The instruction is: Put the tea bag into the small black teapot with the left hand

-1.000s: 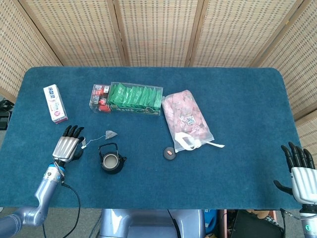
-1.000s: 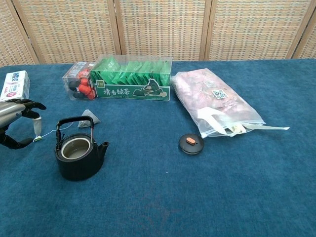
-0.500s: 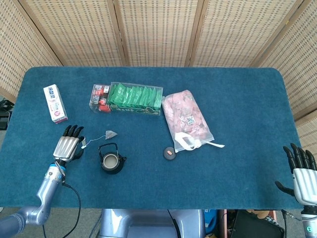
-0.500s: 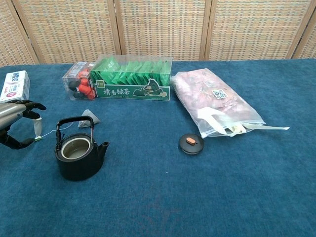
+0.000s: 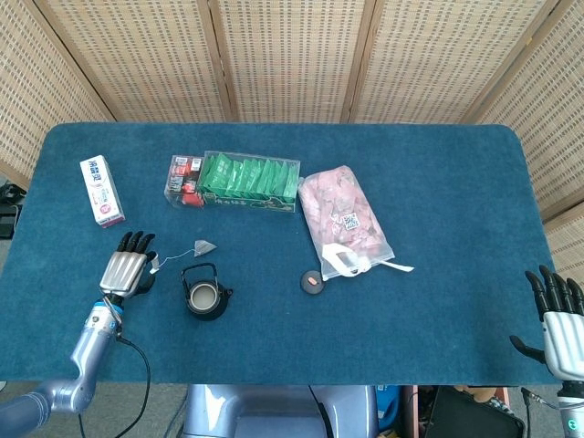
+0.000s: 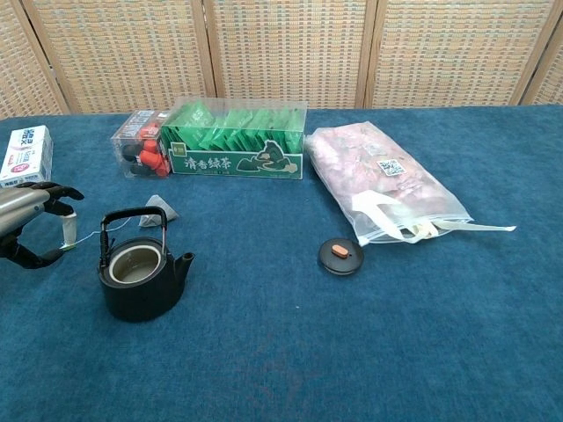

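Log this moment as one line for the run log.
left hand: pinches tag | tea bag: on table behind teapot | lid: off | right hand: idle

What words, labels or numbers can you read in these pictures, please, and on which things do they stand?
"清香绿茶": front of the green tea box.
White carton at the far left: blue print, too blurred to read.
Label on the pink bag: a square code, text too small to read.
Red-and-black packets: print too small to read.

green tea box [image 6: 236,139], pink bag [image 6: 380,180], white carton [image 5: 101,190]
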`<state>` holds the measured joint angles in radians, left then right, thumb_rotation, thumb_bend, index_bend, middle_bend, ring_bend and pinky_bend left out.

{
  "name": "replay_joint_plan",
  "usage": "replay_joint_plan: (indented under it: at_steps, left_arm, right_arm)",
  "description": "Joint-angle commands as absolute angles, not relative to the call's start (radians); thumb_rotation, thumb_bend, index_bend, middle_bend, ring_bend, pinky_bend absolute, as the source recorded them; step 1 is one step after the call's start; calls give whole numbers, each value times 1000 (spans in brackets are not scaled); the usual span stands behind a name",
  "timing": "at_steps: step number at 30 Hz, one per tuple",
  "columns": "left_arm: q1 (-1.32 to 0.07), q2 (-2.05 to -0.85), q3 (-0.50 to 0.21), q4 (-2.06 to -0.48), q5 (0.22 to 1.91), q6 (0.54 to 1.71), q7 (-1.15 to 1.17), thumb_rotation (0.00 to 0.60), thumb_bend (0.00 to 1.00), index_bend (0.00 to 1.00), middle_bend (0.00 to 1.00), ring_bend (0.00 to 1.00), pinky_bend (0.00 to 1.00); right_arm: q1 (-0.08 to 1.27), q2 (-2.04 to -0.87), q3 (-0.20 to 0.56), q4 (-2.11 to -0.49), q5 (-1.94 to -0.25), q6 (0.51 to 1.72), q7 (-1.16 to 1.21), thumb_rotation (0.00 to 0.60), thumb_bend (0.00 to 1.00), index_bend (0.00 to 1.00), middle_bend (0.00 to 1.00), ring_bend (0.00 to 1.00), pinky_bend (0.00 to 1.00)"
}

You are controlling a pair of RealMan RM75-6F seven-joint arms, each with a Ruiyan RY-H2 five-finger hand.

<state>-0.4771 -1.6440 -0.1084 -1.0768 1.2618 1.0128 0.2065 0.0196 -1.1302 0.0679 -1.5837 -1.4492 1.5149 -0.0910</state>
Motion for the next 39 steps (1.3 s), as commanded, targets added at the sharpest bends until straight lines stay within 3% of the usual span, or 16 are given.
replay_joint_plan:
  at_steps: [1,39]
  left_arm:
    - [-478,-1647,-110,-1074,1257,1010,208,600,419,503,104,26,0]
    - [-479,-1647,-115,-1074,1244,1017,197,600,423,592,104,26,0]
  right_arm:
    - [19,-1130,68,-1584,-1448,1515,-91,600,55,29,76,0,0]
    - [13,-1136,71,-1573,-1436,1506,-83,600,55,29,76,0,0]
